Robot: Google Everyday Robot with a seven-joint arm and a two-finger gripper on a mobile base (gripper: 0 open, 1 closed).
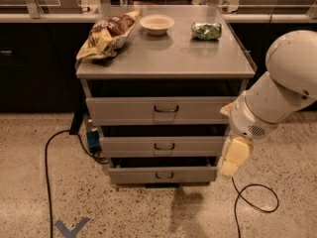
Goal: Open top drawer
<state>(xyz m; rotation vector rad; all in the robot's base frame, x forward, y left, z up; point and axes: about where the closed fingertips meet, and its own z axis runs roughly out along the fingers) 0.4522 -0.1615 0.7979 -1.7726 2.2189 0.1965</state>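
Observation:
The top drawer (163, 110) is the widest, tallest grey front of three in a grey metal cabinet, with a dark wire pull handle (166, 109) at its centre. It stands slightly out from the cabinet, with a dark gap above it. My gripper (232, 158), cream-coloured, hangs down from the white arm (277, 93) at the cabinet's right front corner, beside the middle and bottom drawers, to the right of and below the handle. It touches nothing that I can see.
The middle drawer (163, 146) and bottom drawer (163, 175) sit below. On the cabinet top (173, 53) lie a chip bag (106, 33), a white bowl (156, 24) and a green can (206, 30). Black cables (49, 162) run on the speckled floor, left and right (255, 202).

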